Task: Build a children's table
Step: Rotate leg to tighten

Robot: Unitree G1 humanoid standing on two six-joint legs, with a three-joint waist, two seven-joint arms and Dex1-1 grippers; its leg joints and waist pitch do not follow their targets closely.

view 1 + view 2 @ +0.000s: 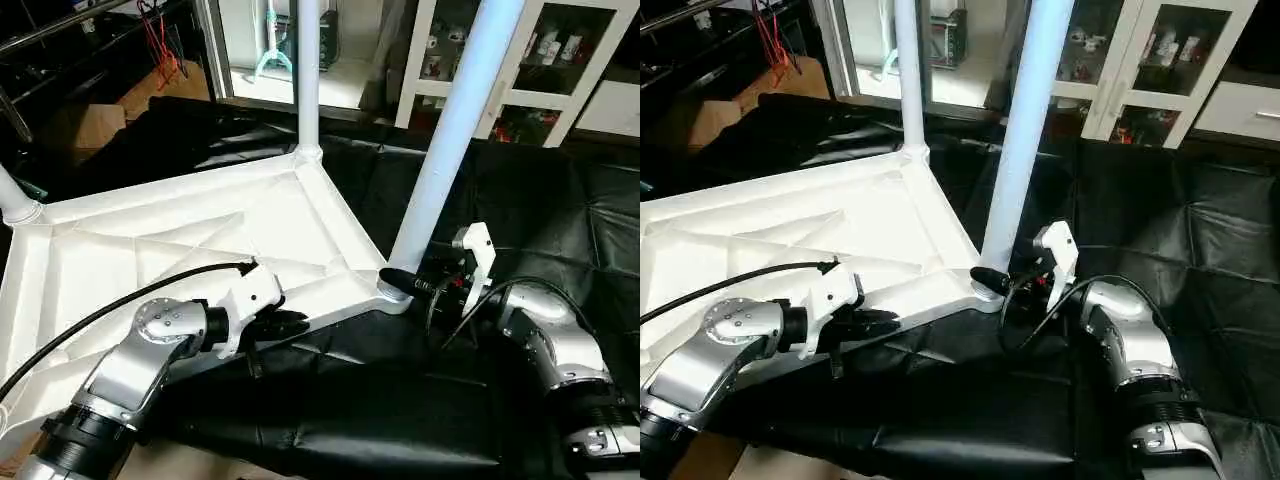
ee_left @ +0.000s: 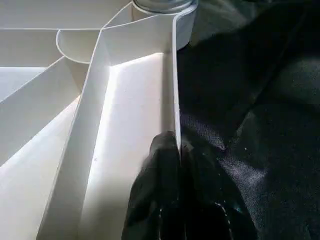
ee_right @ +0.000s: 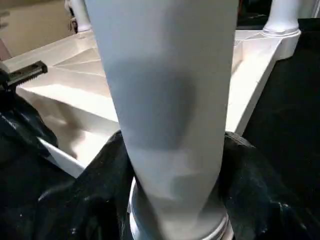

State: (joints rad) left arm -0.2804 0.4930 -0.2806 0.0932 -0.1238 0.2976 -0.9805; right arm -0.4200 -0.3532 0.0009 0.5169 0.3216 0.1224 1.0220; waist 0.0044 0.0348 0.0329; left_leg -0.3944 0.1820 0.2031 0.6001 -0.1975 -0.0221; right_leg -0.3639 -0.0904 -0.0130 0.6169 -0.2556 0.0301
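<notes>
The white tabletop [image 1: 150,240] lies underside up, ribs showing, on a black padded surface. Three white legs stand upright in its corner sockets: a near one [image 1: 455,140], a back one [image 1: 308,80] and one at the far left [image 1: 12,200]. My left gripper [image 1: 290,322] is shut on the tabletop's near rim, its fingers [image 2: 160,165] pinching the thin wall. My right gripper [image 1: 400,285] is at the foot of the near leg [image 3: 165,100], just above the socket. Its black fingers [image 3: 105,170] press on both sides of the leg.
The black padded surface [image 1: 560,220] spreads to the right and the front. A glass-door cabinet [image 1: 540,60] stands behind, and a cardboard box [image 1: 90,125] sits at the back left. A black cable [image 1: 120,300] runs along my left forearm over the tabletop.
</notes>
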